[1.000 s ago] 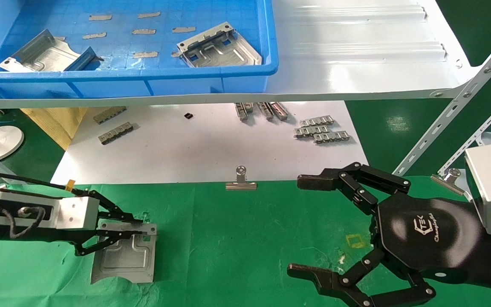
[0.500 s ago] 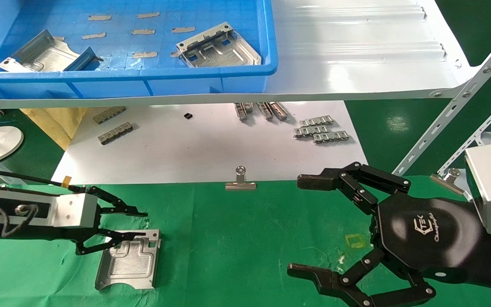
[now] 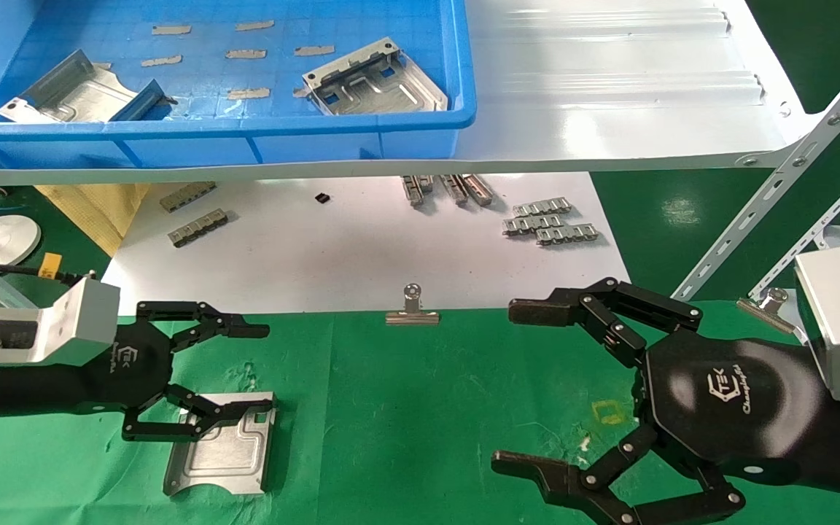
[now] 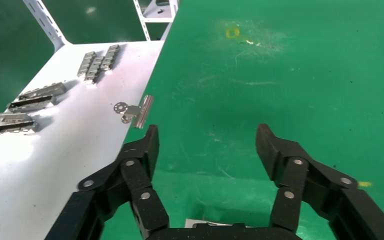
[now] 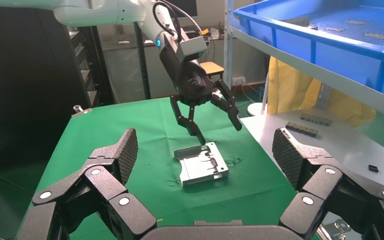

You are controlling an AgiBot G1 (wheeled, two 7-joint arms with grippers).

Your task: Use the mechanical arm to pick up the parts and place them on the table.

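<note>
A silvery stamped part (image 3: 223, 445) lies flat on the green cloth table (image 3: 405, 408) at the front left; it also shows in the right wrist view (image 5: 201, 164). My left gripper (image 3: 249, 368) is open and empty, just above the part's far edge, apart from it. In the left wrist view the left gripper (image 4: 205, 142) has its jaws spread over bare cloth. Two more parts (image 3: 372, 80) (image 3: 74, 95) lie in the blue bin (image 3: 245, 131) on the shelf. My right gripper (image 3: 511, 386) is open and empty over the cloth at the right.
A glossy white shelf (image 3: 609, 95) carries the bin at the back. Below it, a flat white board (image 3: 332, 255) holds small ridged metal strips (image 3: 547, 222). A silver binder clip (image 3: 411, 310) sits at the board's front edge. White shelf struts (image 3: 770, 189) slant at the right.
My left gripper let go of the part, which now lies flat on the cloth. The gripper rose and opened wider. The right arm has not moved.
</note>
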